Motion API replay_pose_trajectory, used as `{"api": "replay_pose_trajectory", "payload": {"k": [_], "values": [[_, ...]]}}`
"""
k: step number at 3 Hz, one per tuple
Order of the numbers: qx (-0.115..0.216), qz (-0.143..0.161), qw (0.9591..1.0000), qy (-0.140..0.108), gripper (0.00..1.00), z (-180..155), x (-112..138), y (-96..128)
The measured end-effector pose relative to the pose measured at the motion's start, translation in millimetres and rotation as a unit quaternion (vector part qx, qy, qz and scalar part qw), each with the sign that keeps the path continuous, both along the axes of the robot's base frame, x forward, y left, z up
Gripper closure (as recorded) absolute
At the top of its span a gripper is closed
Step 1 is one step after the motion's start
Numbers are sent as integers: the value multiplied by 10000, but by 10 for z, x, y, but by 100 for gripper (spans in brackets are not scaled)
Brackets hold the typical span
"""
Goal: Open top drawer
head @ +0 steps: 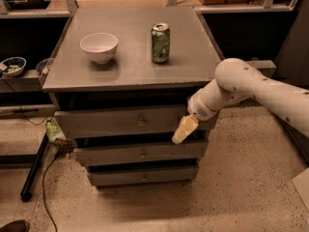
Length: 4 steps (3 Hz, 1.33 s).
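The top drawer point(111, 121) is the widest grey front of the stack, with a small round metal knob point(141, 123) at its centre. It stands out a little from the cabinet, with a dark gap above it. My gripper point(185, 130) hangs in front of the drawer front's right part, to the right of the knob and not touching it. My white arm point(251, 88) reaches in from the right. Two narrower grey drawers point(140, 154) sit below.
On the cabinet top point(130, 66) stand a white bowl point(99, 47) at the left and a green can point(160, 43) at the centre right. A black stand leg and cable point(36, 166) lie on the floor at the left. A shelf with bowls point(12, 66) stands at the far left.
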<state>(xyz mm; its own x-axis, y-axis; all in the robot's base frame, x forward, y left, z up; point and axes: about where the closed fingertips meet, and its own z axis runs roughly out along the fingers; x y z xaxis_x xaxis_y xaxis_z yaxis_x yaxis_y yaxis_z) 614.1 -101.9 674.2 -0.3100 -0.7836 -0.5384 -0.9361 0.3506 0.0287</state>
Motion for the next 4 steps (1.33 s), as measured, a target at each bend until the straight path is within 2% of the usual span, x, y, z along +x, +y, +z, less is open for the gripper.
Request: {"api": "replay_pose_trajectory", "payload": {"k": [1, 2, 3, 4], "values": [[1, 0, 10000, 0, 0, 30, -1, 0], [182, 66, 9998, 41, 0, 123, -142, -48], [675, 358, 9968, 218, 0, 436, -688, -192], [630, 352, 9972, 180, 0, 438, -685, -188]]}}
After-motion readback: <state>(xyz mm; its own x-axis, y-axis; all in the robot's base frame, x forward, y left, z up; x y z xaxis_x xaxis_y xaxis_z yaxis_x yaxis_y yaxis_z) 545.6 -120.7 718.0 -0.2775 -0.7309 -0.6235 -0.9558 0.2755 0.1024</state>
